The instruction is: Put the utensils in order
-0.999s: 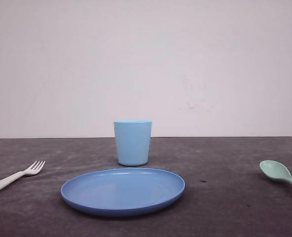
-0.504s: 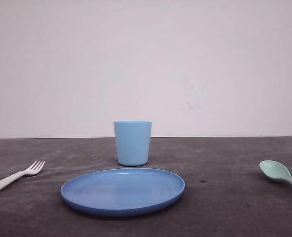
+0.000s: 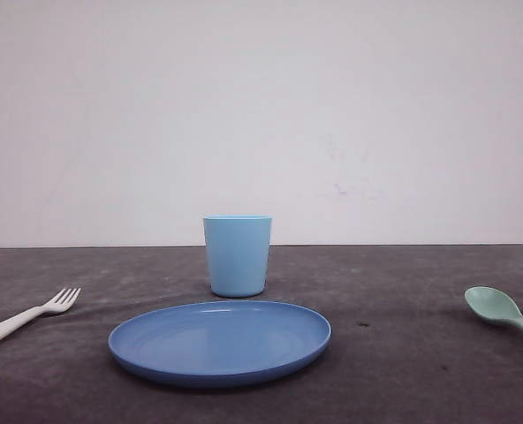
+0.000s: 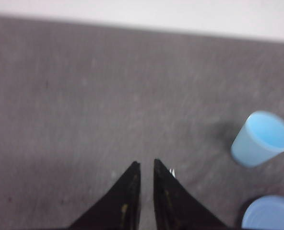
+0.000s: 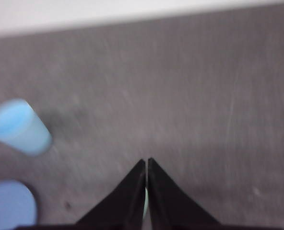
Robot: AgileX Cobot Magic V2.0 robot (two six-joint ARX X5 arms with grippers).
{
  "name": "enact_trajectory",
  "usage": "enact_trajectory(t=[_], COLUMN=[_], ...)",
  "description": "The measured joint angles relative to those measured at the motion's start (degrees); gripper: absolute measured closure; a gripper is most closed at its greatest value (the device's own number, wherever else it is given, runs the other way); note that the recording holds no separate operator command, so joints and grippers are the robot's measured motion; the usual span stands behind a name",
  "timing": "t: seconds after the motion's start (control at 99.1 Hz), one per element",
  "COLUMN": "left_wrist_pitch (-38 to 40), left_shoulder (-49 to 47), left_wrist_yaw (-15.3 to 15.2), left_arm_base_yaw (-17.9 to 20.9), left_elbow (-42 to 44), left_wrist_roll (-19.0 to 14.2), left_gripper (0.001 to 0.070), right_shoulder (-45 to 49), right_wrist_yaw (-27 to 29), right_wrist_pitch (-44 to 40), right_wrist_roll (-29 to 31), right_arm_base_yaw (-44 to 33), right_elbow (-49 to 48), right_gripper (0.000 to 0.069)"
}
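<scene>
Since nothing is lifted yet, the task reads as at its very start.

Fork: white fork (image 3: 27,317) lies flat on the table (image 3: 403,353) at the front view's left edge, tines toward the middle, well apart from the plate (image 3: 219,340).

Spoon: mint spoon (image 3: 504,312) lies flat at the right edge, bowl toward the middle, handle running out of frame.

Cup: light blue cup (image 3: 237,254) stands upright just behind the plate, at centre.

Left gripper: the left gripper (image 4: 146,166) hangs above the table with its fingertips a narrow slit apart, nearly closed and holding nothing; a white speck beside one finger may be the fork tines, too small to be sure.

Right gripper: the right gripper (image 5: 147,162) has its tips pressed together, closed on nothing; a pale sliver between the fingers may be the spoon below, though blur leaves that uncertain.

Step in hand: likely the approach, each arm hovering over the utensil on its own side.

Next move calls for: spreading the fingers wide, lowering squarely over a thin handle lying flush on the table, and closing across its width. Flat, light plastic may slide or tip under a skewed pinch.
</scene>
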Motion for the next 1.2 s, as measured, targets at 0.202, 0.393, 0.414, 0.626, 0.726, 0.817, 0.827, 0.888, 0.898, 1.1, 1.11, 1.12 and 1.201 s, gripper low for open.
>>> enact_trajectory(t=[0.202,0.393,0.414,0.626,0.726,0.817,0.827,0.888,0.898,1.1,1.11,1.12,1.201], left_wrist_pitch=[-0.1,-0.8,-0.9,-1.1,-1.2,-1.5,-1.5,-1.5,-1.5,-1.5,-1.5,-1.6,-1.7], left_shoulder=[6.4,8.6,8.6,8.7,8.7,8.8,8.8,8.8,8.8,9.7,9.8,10.0,11.8], left_wrist_yaw=[-0.4,-1.4,-1.4,-1.4,-1.4,-1.4,-1.4,-1.4,-1.4,0.9,1.1,1.4,3.1], left_arm_base_yaw=[0.0,0.0,-0.1,-0.1,-0.1,-0.1,-0.1,-0.1,-0.1,-0.6,-0.7,-0.9,-2.1], left_elbow=[0.0,0.0,0.0,0.0,0.0,0.0,0.0,0.0,0.0,0.0,0.0,0.0,0.0], left_wrist_roll=[1.4,2.3,2.3,2.3,2.3,2.3,2.3,2.3,2.3,1.9,1.7,1.7,0.6], left_gripper=[0.0685,0.0685,0.0685,0.0684,0.067,0.0549,0.0527,0.0391,0.037,0.0195,0.0194,0.0193,0.0189], right_shoulder=[9.6,14.1,14.2,14.3,14.3,14.3,14.3,14.3,14.3,14.3,14.3,14.3,14.3], right_wrist_yaw=[3.6,3.7,3.7,3.7,3.7,3.7,3.7,3.7,3.7,3.7,3.7,3.7,3.7], right_wrist_pitch=[-3.1,-3.4,-3.4,-3.4,-3.4,-3.4,-3.4,-3.4,-3.4,-3.4,-3.4,-3.4,-3.4], right_wrist_roll=[-2.9,-4.2,-4.2,-4.8,-4.9,-4.9,-4.9,-4.9,-4.9,-5.0,-5.0,-5.0,-5.0], right_arm_base_yaw=[0.0,0.0,0.0,0.2,0.2,0.2,0.2,0.2,0.2,0.2,0.2,0.2,0.2], right_elbow=[0.0,0.0,0.0,0.0,0.0,0.0,0.0,0.0,0.0,0.0,0.0,0.0,0.0], right_gripper=[0.0682,0.0682,0.0682,0.0572,0.0364,0.02,0.0185,0.0109,0.0098,0.0011,0.0011,0.0011,0.0011])
